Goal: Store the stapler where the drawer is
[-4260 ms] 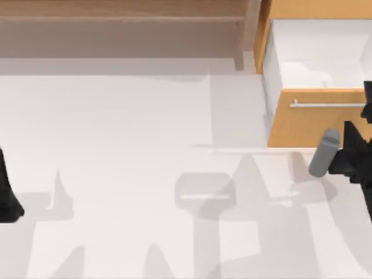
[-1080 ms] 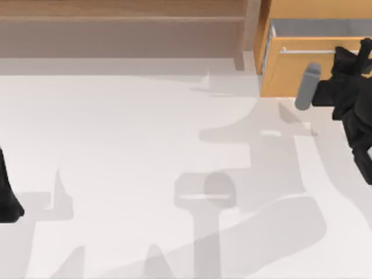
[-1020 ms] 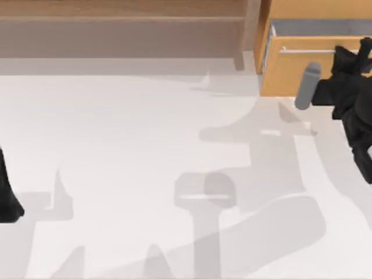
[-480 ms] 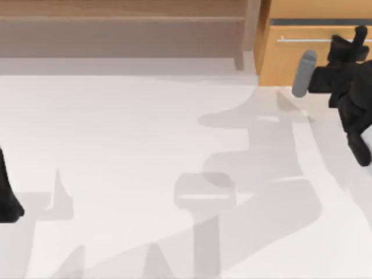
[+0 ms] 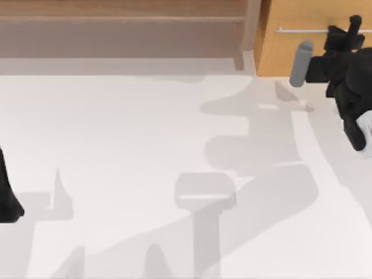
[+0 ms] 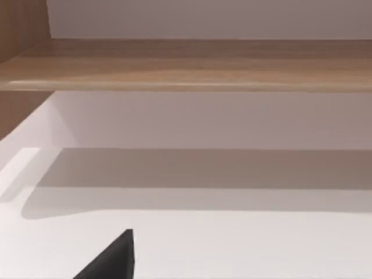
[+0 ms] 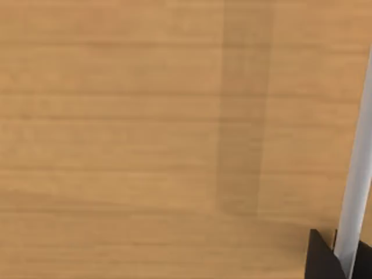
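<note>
The drawer's orange-brown front (image 5: 285, 52) stands at the back right, pushed in so that none of its white inside shows. Its thin silver handle (image 5: 302, 30) runs across the front. My right gripper (image 5: 349, 29) is at the right part of that handle. In the right wrist view the silver bar (image 7: 356, 192) passes between the gripper's two dark fingertips (image 7: 318, 263), which are shut on it, with the wooden front (image 7: 145, 139) close behind. The stapler is hidden. My left gripper (image 5: 8, 197) is parked at the table's left edge.
A wide darker brown shelf (image 5: 122, 29) runs along the back left, also seen in the left wrist view as the shelf (image 6: 186, 64). A plain grey cylinder (image 5: 301, 64) sticks out from my right arm in front of the drawer. The white table top (image 5: 145, 145) stretches across the middle.
The drawer has slid from wide open to shut. My right gripper moved toward the back with the handle. The left arm has not moved.
</note>
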Available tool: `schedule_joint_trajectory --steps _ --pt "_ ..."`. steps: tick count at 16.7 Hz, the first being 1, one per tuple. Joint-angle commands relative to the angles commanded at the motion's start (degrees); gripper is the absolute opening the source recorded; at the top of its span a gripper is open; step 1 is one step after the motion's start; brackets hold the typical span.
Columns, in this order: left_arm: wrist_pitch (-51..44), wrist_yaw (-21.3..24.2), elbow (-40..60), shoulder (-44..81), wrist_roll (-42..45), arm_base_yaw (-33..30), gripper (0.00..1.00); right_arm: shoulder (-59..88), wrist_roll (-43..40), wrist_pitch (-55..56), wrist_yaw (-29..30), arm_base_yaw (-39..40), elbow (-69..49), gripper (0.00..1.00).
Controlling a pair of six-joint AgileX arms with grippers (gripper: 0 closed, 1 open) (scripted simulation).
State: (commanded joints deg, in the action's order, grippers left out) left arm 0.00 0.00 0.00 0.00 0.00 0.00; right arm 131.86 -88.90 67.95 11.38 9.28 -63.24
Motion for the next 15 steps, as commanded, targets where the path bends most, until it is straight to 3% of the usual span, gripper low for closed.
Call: schedule_joint_trajectory --steps 1,14,15 --pt "0.0 0.0 0.0 0.0 0.0 0.0 1.00 0.0 0.0 0.0 0.0 0.0 0.0 0.00" --pt "0.0 0.0 0.0 0.0 0.0 0.0 1.00 0.0 0.0 0.0 0.0 0.0 0.0 0.98" --pt "0.0 0.0 0.0 0.0 0.0 0.0 1.00 0.0 0.0 0.0 0.0 0.0 0.0 1.00"
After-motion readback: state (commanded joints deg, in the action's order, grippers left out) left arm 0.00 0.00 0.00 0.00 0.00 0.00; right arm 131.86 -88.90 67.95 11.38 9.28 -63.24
